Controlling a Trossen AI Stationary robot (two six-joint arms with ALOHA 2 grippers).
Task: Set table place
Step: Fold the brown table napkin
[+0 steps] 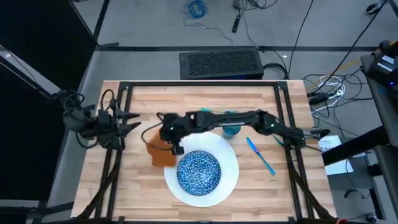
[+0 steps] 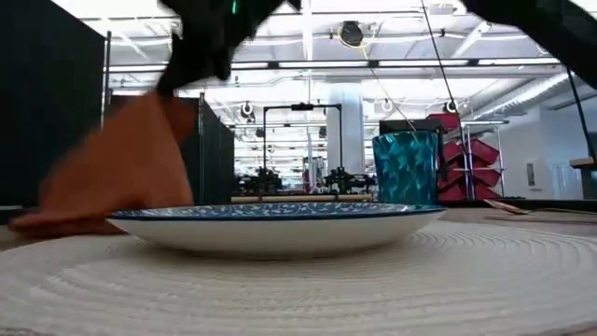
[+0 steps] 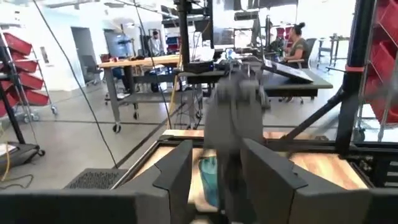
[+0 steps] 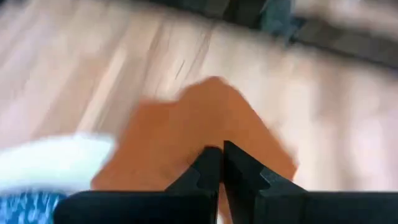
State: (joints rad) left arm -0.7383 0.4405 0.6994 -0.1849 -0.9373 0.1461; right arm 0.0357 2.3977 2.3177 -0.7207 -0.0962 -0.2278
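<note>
Well beyond the right gripper (image 1: pixel 171 142), past the far edge, I see a black perforated box (image 1: pixel 219 63) on the floor, and farther out a coil of blue cable (image 1: pixel 196 8). Off to that gripper's far right I have a tangle of cables (image 1: pixel 329 87) and a white paper tag (image 1: pixel 329 144). Ahead of the left gripper (image 3: pixel 214 177), across the room, I see a seated person (image 3: pixel 296 40), a workbench on casters (image 3: pixel 134 62) and red bins (image 3: pixel 18 68).

placemat (image 1: pixel 231 163) white | plate (image 1: pixel 199 172) blue speckled | napkin (image 1: pixel 160 153) orange-brown | cup (image 1: pixel 231 129) teal
</note>
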